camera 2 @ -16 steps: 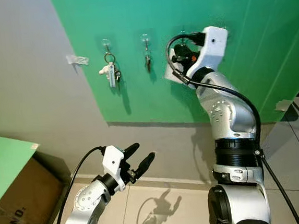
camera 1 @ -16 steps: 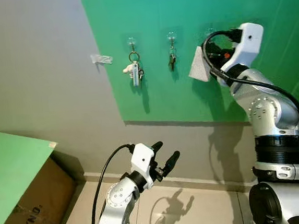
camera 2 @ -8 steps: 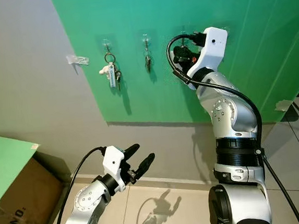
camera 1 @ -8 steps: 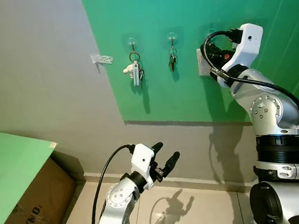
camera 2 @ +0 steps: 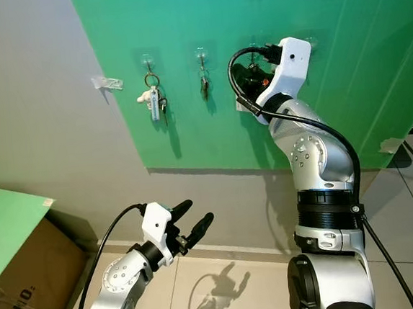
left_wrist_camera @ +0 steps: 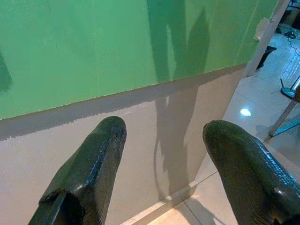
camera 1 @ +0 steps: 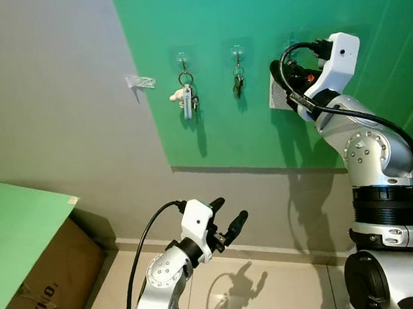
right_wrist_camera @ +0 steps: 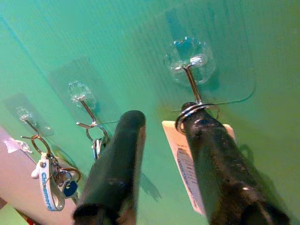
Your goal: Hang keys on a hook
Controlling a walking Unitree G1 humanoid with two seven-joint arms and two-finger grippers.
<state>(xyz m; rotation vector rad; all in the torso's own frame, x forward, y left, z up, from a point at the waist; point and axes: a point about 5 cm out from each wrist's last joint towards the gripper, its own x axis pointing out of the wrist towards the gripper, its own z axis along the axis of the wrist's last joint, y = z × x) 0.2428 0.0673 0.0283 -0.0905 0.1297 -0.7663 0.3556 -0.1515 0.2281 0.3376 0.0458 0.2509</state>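
Releasing keys (right_wrist_camera: pixel 191 112) onto the upper-right hook (right_wrist_camera: pixel 191 74), the right gripper (right_wrist_camera: pixel 161 124) is spread and should next withdraw.

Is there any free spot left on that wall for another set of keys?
The clear hook on the green board, right of the right gripper, is bare. The rest of the row is crowded: keys with a white fob, a small key bunch, then the right tool at the third hook.

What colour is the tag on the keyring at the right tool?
White, with small print; the tag shows best in the right wrist view, hanging below the ring.
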